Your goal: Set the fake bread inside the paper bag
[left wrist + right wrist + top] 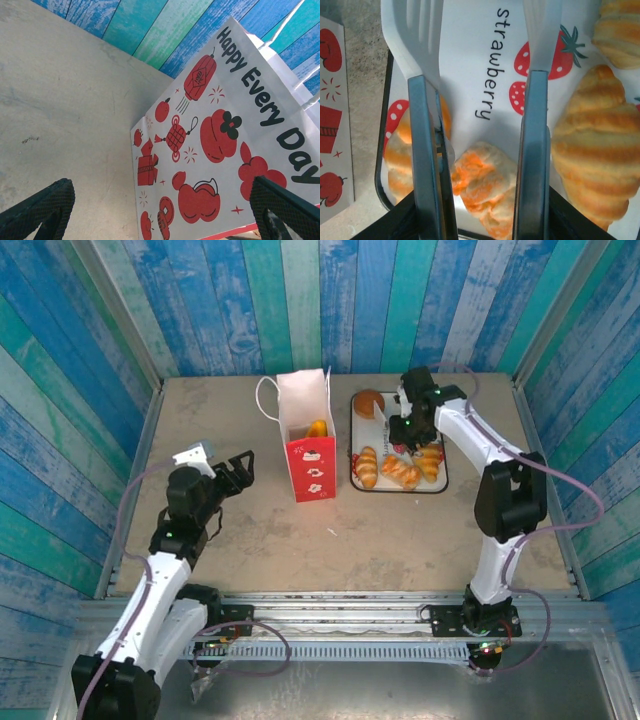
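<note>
Orange roll (482, 185) lies just under your right claw (479, 30), jaws parted, gripping tongs. Close off-centre and a tong tip could shove it against the croissant (592, 145) on the claw's right. Paper bag (308, 455) stands to its left, unsteadied; your left claw (238, 472) gapes empty nearby.

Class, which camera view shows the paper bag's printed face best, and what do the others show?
Left wrist: the printed face of the paper bag, red lanterns, fruit and "Happy Every Day", is close and sharp. Top external shows the whole bag upright but small. Right wrist catches a strip of its print at the left edge.
</note>
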Controlling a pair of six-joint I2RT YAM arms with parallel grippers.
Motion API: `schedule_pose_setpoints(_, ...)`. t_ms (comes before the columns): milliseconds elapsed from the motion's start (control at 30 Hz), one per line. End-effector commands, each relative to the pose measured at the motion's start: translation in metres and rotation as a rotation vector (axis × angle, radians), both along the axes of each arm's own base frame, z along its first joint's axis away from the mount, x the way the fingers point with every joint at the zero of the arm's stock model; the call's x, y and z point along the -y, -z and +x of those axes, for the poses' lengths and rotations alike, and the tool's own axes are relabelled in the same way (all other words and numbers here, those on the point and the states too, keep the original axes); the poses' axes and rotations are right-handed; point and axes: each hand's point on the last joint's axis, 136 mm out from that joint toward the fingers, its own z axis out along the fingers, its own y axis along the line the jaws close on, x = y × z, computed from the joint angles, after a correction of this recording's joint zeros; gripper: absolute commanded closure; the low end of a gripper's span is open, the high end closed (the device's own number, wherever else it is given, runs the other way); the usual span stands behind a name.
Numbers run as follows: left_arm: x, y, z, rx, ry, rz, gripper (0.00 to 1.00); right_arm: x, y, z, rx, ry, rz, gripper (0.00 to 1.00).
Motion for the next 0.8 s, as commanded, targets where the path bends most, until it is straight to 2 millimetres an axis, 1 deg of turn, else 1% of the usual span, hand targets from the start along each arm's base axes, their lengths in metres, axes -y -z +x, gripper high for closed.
schedule_pose_setpoints(0,0.003,-0.006,0.004,0.022,0.015,-0.012,0.06,-0.008,-0.010,0.014,0.035,-0.042,0.029,0.49)
schedule_pose_setpoints(233,0.003,-0.006,0.008,0.019,0.013,0.003,0.06,-0.010,0.002,0.025,0.013,-0.061,0.030,0.45)
schedule_pose_setpoints(467,0.002,-0.007,0.011,0.017,0.009,0.012,0.06,-0.010,0.008,0.032,0.007,-0.064,0.018,0.41)
schedule_pose_setpoints(767,0.000,-0.010,0.013,0.019,0.002,0.032,0.06,-0.012,0.021,0.039,-0.014,-0.064,0.014,0.38)
